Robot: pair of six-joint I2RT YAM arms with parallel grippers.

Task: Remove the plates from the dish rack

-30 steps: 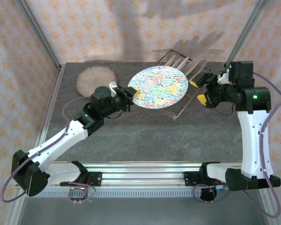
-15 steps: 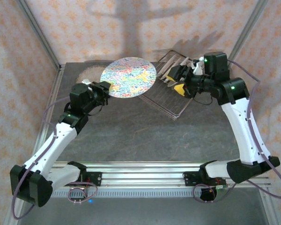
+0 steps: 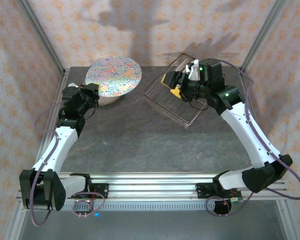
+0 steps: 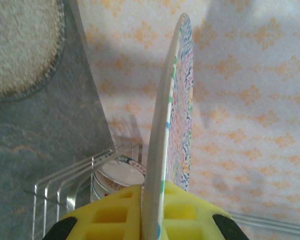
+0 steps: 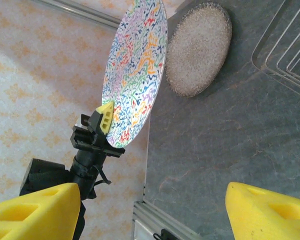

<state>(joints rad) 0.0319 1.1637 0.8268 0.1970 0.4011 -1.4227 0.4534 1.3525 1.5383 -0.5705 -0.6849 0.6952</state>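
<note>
Looking down from above: round multicolour floral plate (image 3: 114, 75) pinched at its near rim by the left gripper (image 3: 92, 90), jaws closed tight on it, held tilted over the far left corner of the dark grey stone-look table (image 3: 140, 135). Covering most of a round speckled beige plate (image 3: 109, 101) lying flat beneath. Well to the right, square silvery wire dish rack (image 3: 172, 111), with the right gripper (image 3: 171, 86) over its far left edge, jaws spread wide, nothing between them. Orange-patterned wall (image 3: 140, 30) behind.

Turning to the left wrist: floral plate (image 4: 172, 100) edge-on and upright, wedged between yellow foam fingers (image 4: 112, 215). Speckled beige plate (image 4: 20, 45) flat at upper left. Dish rack (image 4: 65, 185) low left, a white plate (image 4: 122, 172) with red-marked rim standing among its prongs.

Turning to the right wrist: own yellow fingers (image 5: 35, 210) far apart at the bottom corners, empty. Beyond, floral plate (image 5: 137, 75) raised in the left gripper (image 5: 102, 125), just beside the speckled one (image 5: 197, 50); rack corner (image 5: 290, 50) at upper right.
</note>
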